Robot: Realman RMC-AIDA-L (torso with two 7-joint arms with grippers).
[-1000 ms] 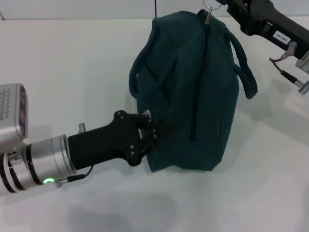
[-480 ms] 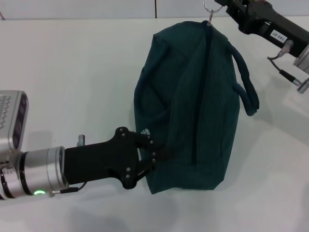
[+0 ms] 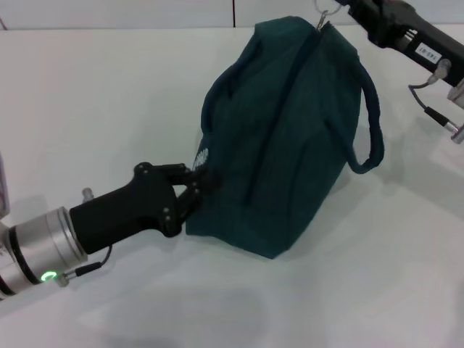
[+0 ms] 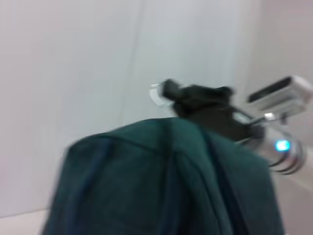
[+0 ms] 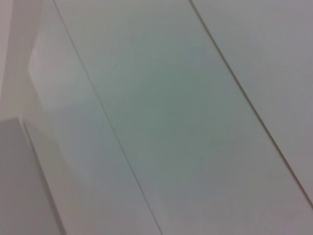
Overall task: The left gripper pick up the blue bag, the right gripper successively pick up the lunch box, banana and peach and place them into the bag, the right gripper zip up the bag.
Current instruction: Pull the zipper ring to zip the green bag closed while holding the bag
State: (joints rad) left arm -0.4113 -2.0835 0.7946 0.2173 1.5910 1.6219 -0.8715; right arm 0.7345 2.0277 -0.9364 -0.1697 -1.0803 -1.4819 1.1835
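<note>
Toward the far edge of the white table point(image 3: 87, 109), right of its middle, the blue bag point(image 3: 290, 138) sits tilted, its top leaning toward the far right corner and its lower end angled toward the near side. Its zip runs closed along the top ridge, ending at a metal ring pull point(image 3: 324, 11) at the far end. One padded handle point(image 3: 371, 116) loops out on the right side; the other arcs along the left face.

The left gripper point(image 3: 194, 185) reaches in from the near left edge and is clamped on the bag's fabric at its lower left corner, just below the small round white logo point(image 3: 201, 156). A green light glows on that arm's silver wrist.

The right gripper point(image 3: 346, 6) is at the far edge, at the ring pull; whether its fingers are pinched on the ring cannot be told, since they run off the top of the head view. In the left wrist view it shows as a black claw point(image 4: 205, 105) just above the bag's top point(image 4: 161, 181), with a bluish light behind it.

The right wrist view shows only pale wall panels.
</note>
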